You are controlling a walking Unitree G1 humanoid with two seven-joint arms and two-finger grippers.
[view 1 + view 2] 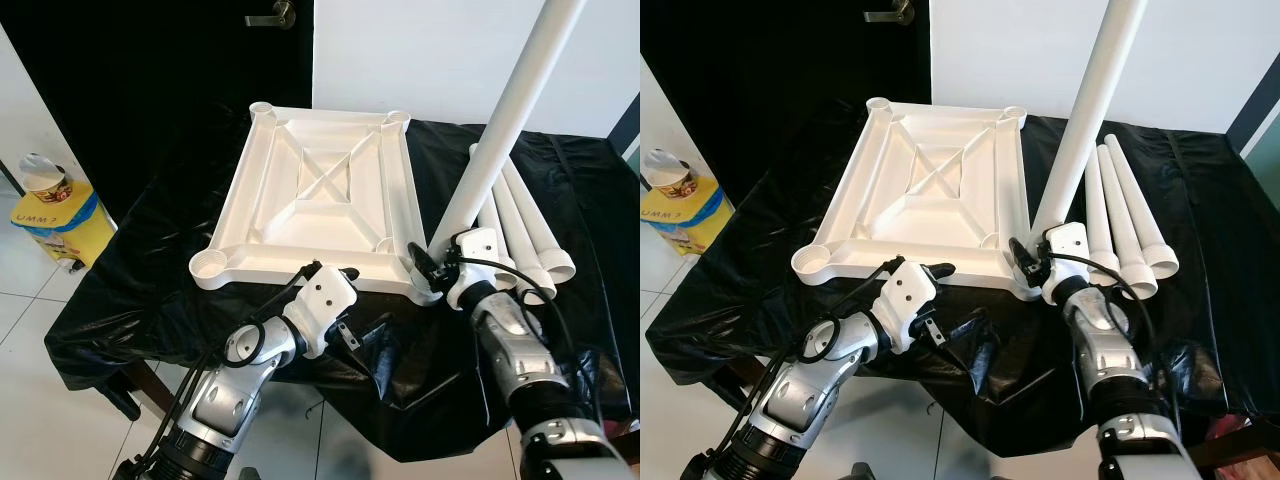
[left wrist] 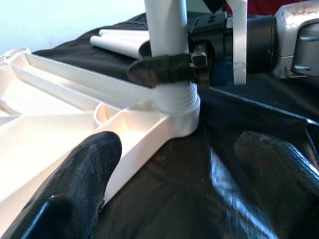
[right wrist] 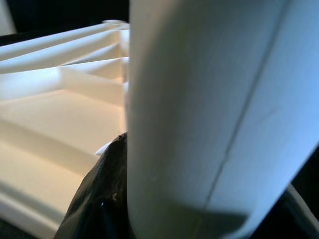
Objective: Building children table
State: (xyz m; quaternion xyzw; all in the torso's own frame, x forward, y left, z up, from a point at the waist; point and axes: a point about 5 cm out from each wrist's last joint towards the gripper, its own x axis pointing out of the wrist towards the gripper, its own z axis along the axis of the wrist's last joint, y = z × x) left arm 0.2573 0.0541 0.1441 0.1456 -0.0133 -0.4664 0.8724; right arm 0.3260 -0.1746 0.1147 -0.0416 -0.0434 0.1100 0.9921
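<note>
At lower centre, the left gripper (image 1: 322,272) rests part-open against the upturned tabletop's (image 1: 318,190) near rim. At right, the right gripper (image 1: 428,268) clamps leg 1 (image 1: 500,125) in the near-right corner socket (image 2: 178,112). It seems threaded; next, twisting home. 3 spare legs (image 1: 525,225) lie just beside.
</note>
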